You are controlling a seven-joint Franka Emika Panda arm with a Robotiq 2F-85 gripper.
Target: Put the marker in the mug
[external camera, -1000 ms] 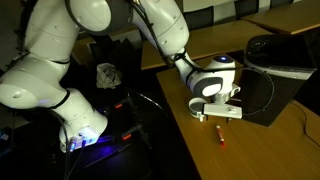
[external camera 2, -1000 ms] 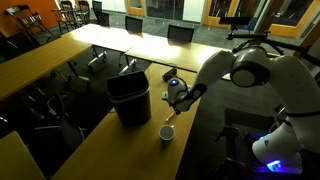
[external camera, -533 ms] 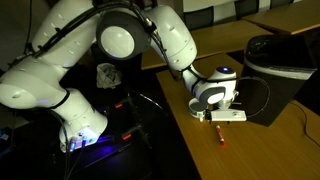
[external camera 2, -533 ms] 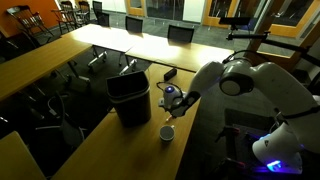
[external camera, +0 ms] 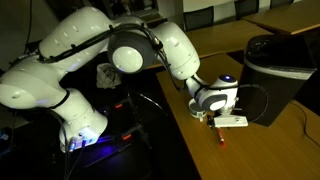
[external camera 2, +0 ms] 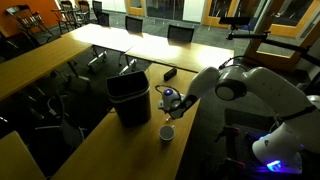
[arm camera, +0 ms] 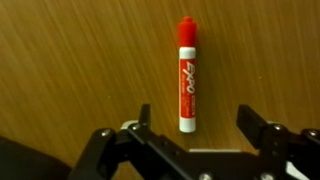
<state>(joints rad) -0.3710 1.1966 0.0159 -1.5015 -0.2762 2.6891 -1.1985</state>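
The marker (arm camera: 187, 75) is a red Expo pen with a white end, lying flat on the wooden table. In the wrist view it lies just ahead of my gripper (arm camera: 197, 122), nearer one finger than the other. My gripper is open and empty. In an exterior view the gripper (external camera: 229, 119) hangs low over the table, with the marker (external camera: 221, 139) a small red stick just in front of it. The mug (external camera 2: 167, 132) stands on the table beside the black bin, below the gripper (external camera 2: 172, 98) in that view. I can see the marker in that view.
A large black bin (external camera 2: 130, 98) stands on the table next to the mug and also shows in an exterior view (external camera: 280, 60). The table edge (external camera: 185, 140) runs close by the gripper. Chairs and more tables (external camera 2: 110, 40) fill the room behind.
The arm has lowered. The gripper has come down toward the table and closer to the marker. The marker and mug have not moved.
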